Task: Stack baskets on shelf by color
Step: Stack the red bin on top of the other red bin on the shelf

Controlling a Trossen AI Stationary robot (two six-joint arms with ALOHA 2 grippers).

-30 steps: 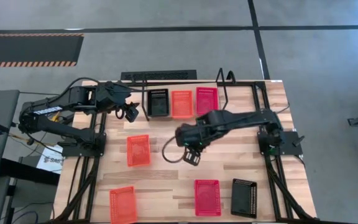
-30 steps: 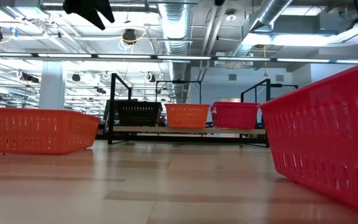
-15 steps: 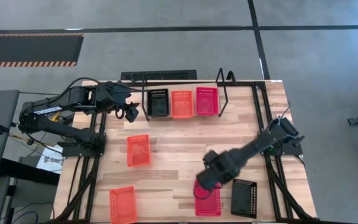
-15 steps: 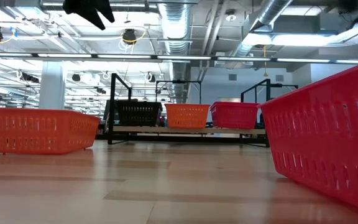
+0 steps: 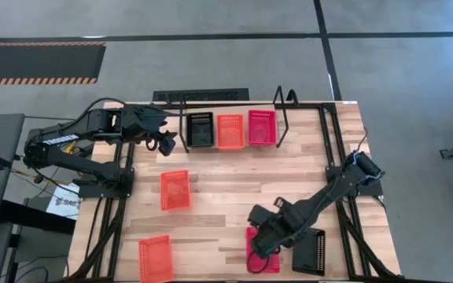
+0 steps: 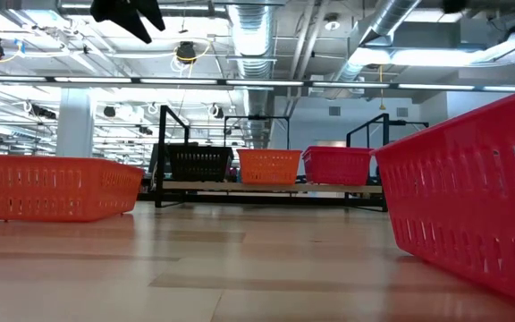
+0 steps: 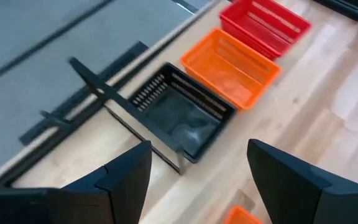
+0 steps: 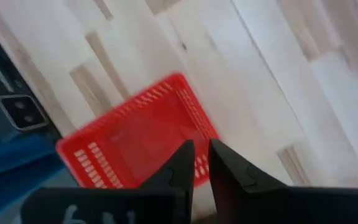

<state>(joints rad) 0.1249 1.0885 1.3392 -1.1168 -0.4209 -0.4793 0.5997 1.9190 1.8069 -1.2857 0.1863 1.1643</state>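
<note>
On the shelf point(image 5: 283, 118) at the far edge a black basket point(image 5: 200, 130), an orange basket point(image 5: 230, 131) and a red basket point(image 5: 261, 127) sit side by side. Loose on the table lie two orange baskets point(image 5: 174, 189) point(image 5: 155, 258), a red basket point(image 5: 264, 255) and a black basket point(image 5: 309, 250). My right gripper point(image 5: 261, 239) hovers over the loose red basket's far left corner point(image 8: 179, 84), its fingers point(image 8: 201, 163) shut with only a slit between them. My left gripper point(image 5: 163, 144) waits open in the air, left of the shelf's black basket point(image 7: 182, 115).
A black rail frame point(image 5: 333, 141) runs round the table, with its side rails beside both arm bases. Bare wood point(image 5: 226, 185) lies between the shelf and the loose baskets. In the low view the near red basket point(image 6: 472, 197) fills the right side, and an orange one point(image 6: 56, 186) stands on the left.
My right gripper has swung from the table's middle toward the near edge and come over the loose red basket, most of the way in the first half second. The arm now reaches diagonally from its base. No basket has moved.
</note>
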